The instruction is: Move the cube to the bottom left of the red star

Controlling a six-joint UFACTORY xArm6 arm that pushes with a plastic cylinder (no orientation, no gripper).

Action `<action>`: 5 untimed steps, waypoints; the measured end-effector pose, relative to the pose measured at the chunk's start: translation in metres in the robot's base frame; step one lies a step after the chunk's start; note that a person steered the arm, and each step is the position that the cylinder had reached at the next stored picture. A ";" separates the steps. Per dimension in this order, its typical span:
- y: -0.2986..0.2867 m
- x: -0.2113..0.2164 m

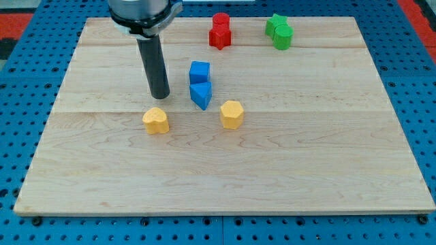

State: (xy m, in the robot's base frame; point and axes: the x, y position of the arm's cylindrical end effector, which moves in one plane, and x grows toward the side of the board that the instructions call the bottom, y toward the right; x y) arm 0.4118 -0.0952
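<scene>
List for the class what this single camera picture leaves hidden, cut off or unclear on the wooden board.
1. Arm: cut off by the view's top edge; only the bottom of the grey wrist and the dark rod down to my tip show.
2. Red star block: another red block sits right behind it, so where they meet is unclear.
3. The two green blocks: they overlap; shapes unclear.
4. Blue cube and blue triangular block: whether they touch is unclear.
</scene>
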 end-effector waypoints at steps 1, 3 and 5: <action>0.033 0.002; 0.028 -0.001; 0.003 -0.082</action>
State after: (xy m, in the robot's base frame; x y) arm 0.3296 -0.0926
